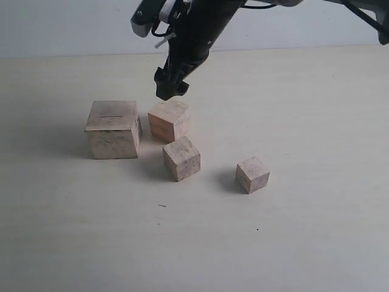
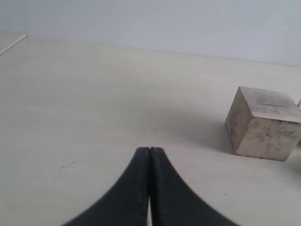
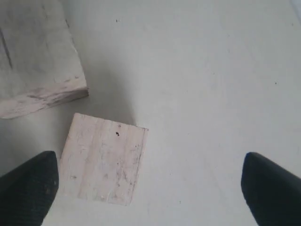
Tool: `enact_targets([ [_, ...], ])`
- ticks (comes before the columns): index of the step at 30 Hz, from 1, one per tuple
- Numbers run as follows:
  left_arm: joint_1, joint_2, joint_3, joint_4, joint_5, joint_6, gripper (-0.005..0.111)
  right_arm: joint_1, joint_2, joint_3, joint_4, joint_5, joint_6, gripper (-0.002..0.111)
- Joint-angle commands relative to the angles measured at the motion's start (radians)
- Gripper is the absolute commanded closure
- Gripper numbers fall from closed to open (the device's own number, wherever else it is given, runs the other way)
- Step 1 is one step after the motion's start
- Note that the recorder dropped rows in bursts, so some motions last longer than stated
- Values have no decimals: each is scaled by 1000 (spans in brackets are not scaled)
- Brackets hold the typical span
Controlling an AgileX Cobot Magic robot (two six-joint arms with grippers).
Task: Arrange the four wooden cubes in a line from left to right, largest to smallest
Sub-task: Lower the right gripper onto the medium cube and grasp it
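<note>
Four pale wooden cubes stand on the table. The largest cube [image 1: 112, 129] is at the left, with the second-largest cube [image 1: 169, 120] close to its right. The third cube [image 1: 181, 158] lies in front of that one, and the smallest cube [image 1: 252, 174] is farthest right. My right gripper [image 1: 170, 90] hangs just above the second-largest cube [image 3: 103, 164], open [image 3: 150, 188], with nothing between its fingers; the cube lies near one finger [image 3: 28, 188]. My left gripper [image 2: 150, 149] is shut and empty, high over the table, away from the largest cube [image 2: 263, 123].
The beige table [image 1: 304, 243] runs wide around the cubes to a pale wall behind. The right arm [image 1: 200, 24] comes down from the top of the exterior view. A corner of the largest cube [image 3: 35, 56] shows in the right wrist view.
</note>
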Motion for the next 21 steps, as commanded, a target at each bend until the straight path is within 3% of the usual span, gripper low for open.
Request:
enact_targets([
  [1, -6, -5, 2, 1, -12, -4, 107, -5, 16, 53, 49, -79, 7, 7],
  [5, -6, -5, 2, 1, -12, -4, 107, -5, 56, 53, 143, -85, 7, 7],
  [21, -6, -5, 2, 1, -12, -4, 107, -8, 123, 53, 110, -101, 7, 7],
])
